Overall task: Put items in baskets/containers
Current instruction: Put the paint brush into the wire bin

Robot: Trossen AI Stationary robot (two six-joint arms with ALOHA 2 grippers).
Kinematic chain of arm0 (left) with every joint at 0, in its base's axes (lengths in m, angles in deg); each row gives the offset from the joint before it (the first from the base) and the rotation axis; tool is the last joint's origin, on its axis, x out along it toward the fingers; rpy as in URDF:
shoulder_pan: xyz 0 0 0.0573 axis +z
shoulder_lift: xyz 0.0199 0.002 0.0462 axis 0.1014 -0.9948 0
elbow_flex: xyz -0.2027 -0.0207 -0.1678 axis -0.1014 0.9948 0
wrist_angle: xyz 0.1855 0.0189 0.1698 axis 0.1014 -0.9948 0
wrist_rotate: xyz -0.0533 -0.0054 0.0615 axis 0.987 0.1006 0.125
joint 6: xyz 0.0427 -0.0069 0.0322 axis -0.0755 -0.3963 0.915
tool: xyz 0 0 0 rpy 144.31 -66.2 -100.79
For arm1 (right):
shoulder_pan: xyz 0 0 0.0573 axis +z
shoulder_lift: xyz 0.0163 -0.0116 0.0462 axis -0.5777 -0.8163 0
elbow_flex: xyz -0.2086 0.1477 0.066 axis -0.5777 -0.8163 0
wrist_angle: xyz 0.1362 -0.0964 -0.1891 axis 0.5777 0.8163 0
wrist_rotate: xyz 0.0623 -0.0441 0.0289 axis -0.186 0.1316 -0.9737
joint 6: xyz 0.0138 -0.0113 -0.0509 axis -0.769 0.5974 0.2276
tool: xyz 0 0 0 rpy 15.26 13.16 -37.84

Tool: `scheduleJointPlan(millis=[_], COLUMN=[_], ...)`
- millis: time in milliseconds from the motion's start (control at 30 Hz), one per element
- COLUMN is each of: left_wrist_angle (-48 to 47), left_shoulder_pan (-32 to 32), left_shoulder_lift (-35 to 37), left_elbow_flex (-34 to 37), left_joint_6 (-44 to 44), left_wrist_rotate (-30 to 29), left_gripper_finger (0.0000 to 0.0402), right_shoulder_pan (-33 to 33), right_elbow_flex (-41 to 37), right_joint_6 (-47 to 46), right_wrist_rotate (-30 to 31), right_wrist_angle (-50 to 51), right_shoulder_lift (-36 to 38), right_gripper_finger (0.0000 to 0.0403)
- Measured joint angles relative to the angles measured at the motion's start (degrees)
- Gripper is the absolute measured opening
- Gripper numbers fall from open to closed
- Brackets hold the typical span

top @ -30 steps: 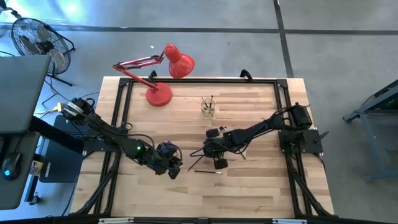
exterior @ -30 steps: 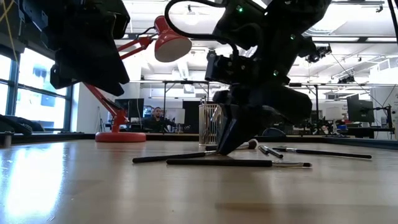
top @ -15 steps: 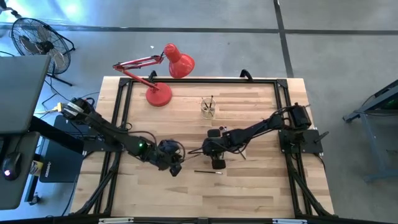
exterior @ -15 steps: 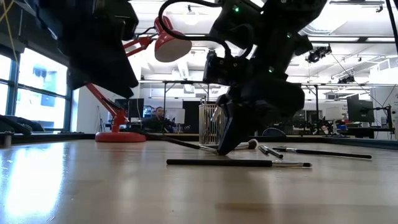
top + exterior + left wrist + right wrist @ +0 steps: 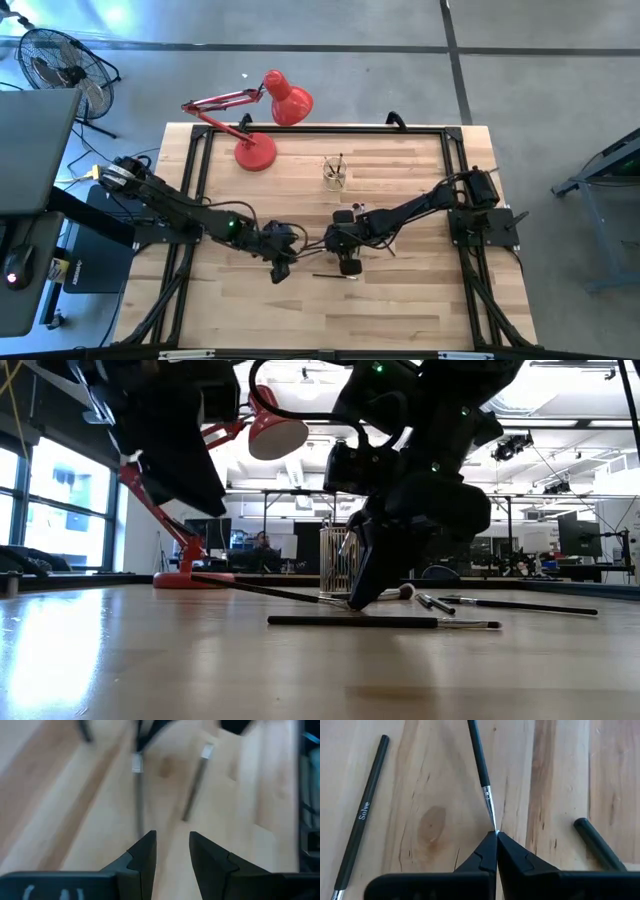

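Right gripper (image 5: 496, 836) at frame center, fingers pinched fully closed on the tip of 1 dark brush (image 5: 479, 756). Left gripper (image 5: 172, 851) just left of it, fingers parted, holding nothing.

- Left gripper (image 5: 170, 851) is hovering low near the table's front-middle, fingers parted.
- Right gripper (image 5: 496, 839) is reaching in from the right edge, tips pressed together at the tabletop.

Wood, plastic, metal
Table (image 5: 435, 795): pale grained wood. Brush (image 5: 481, 765): matt black handle, shiny metal ferrule.
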Motion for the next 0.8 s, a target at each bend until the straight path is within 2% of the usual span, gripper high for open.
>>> scheduleJointPlan(millis=[167, 433, 600, 800], left_wrist_angle=[2.06, 1.80, 0.65, -6.69], left_shoulder_pan=[-0.04, 0.00, -0.02, 0.62], left_shoulder_lift=[-0.02, -1.87, -6.47, -12.52], left_elbow_flex=[-0.09, -0.11, -1.04, -6.70], left_joint_6=[5.51, 11.57, 12.27, 12.35], left_wrist_rotate=[1.29, -3.84, -3.88, -3.77], left_gripper_finger=[0.0136, 0.0190, 0.0195, 0.0195], right_shoulder_pan=[-0.09, -0.11, -0.13, -0.13], right_elbow_flex=[0.02, 0.03, 0.07, 0.07], right_joint_6=[-1.34, -2.09, -2.61, -2.59], right_wrist_rotate=[0.69, 0.87, 1.45, 1.48], right_wrist_angle=[-0.21, -0.37, -1.26, -1.72], right_shoulder_lift=[0.00, 0.00, 0.08, 0.11], right_gripper_finger=[0.0001, 0.0000, 0.0000, 0.0000])
